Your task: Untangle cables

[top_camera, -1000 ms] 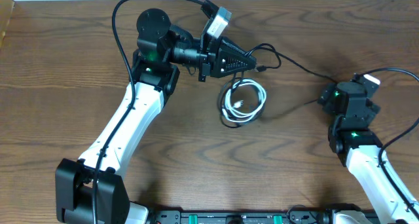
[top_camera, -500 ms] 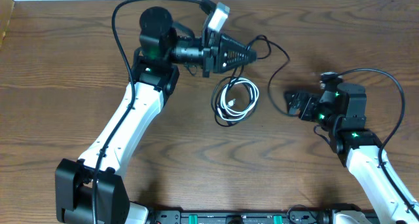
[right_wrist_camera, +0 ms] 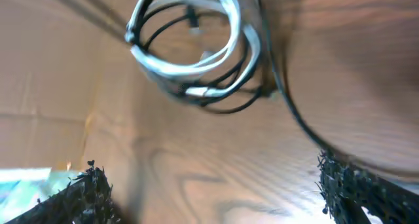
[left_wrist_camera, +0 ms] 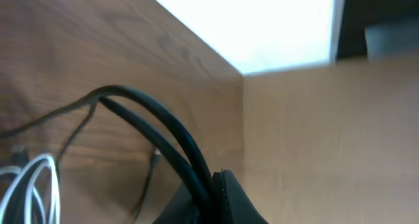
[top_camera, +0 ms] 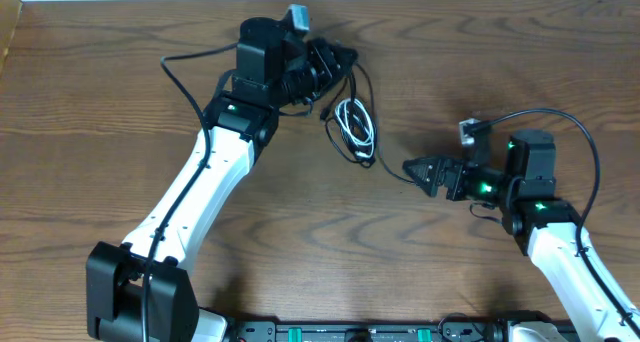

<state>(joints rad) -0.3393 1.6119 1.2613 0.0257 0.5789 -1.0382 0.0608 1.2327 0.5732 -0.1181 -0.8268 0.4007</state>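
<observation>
Currently: table (top_camera: 90,102), plain wood, under the whole job. Left arm (top_camera: 200,187) stretched to the far edge, likely to draw slack away from the knot. Left gripper (top_camera: 342,60) clenched, apparently on a doubled run of black cable (left_wrist_camera: 171,135) feeding straight into its tip. Right gripper (top_camera: 412,170) released, jaws spread wide, aimed at the bundle from the near right; judged ready to take a second strand for parting the two. Cables (top_camera: 352,122) bunched just beside the left gripper, on its near side: white cable (right_wrist_camera: 177,68) looped in a coil, black strands threaded through it, one trailing toward the right gripper. Small plug end (right_wrist_camera: 192,14) inside the coil. No brand, label or writing legible anywhere.
</observation>
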